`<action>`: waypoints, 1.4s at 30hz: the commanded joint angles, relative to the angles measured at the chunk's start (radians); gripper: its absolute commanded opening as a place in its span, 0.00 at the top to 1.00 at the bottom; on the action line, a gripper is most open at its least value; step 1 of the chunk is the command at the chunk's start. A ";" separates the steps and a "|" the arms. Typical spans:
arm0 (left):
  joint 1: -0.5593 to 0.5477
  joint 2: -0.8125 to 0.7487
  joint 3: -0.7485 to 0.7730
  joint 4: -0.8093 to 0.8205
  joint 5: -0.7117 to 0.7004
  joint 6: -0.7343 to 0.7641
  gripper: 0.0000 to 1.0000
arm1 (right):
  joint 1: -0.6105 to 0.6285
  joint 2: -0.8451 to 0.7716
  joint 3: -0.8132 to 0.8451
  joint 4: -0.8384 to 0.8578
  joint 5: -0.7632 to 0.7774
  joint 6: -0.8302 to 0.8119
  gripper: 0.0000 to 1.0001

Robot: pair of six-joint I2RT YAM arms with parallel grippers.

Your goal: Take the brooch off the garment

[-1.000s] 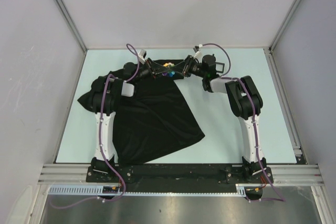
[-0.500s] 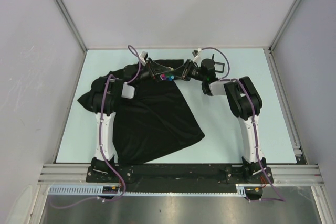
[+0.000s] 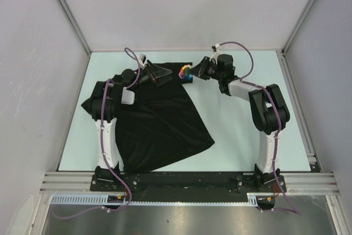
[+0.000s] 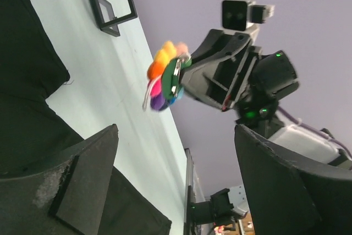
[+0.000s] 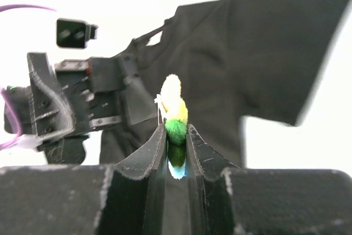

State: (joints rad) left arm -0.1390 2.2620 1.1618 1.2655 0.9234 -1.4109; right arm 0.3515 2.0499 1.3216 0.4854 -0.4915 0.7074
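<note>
A: Right gripper (image 3: 191,72)?
B: We see it pinching the brooch (image 3: 185,71), at 1 o'clock of the garment (image 3: 159,119), apart from the cloth.
A: Left gripper (image 3: 159,74)?
B: We see its jaws wide, empty, at 9 o'clock of the brooch.

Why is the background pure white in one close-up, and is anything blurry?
Right wrist view: the background is overexposed to white, the black short-sleeved T-shirt has soft edges, the tiny multicoloured brooch is fairly sharp. Left wrist view: evenly lit, tilted, the near fingers slightly soft. Top view: even light, no glare, everything small.
</note>
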 commanded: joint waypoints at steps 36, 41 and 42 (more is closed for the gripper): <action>-0.223 -0.159 0.248 -0.638 -0.120 0.630 0.31 | -0.237 -0.316 0.002 -0.496 0.283 -0.575 1.00; -0.223 -0.237 0.225 -0.750 -0.172 0.768 0.28 | -0.181 -0.278 -0.027 -0.409 0.076 -0.690 1.00; -0.221 -0.261 0.223 -0.780 -0.185 0.827 0.28 | -0.171 -0.278 -0.044 -0.392 0.079 -0.706 1.00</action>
State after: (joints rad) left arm -0.3580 2.1174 1.3746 0.5724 0.7723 -0.7475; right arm 0.1310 1.7836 1.3056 -0.0074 -0.2035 0.1257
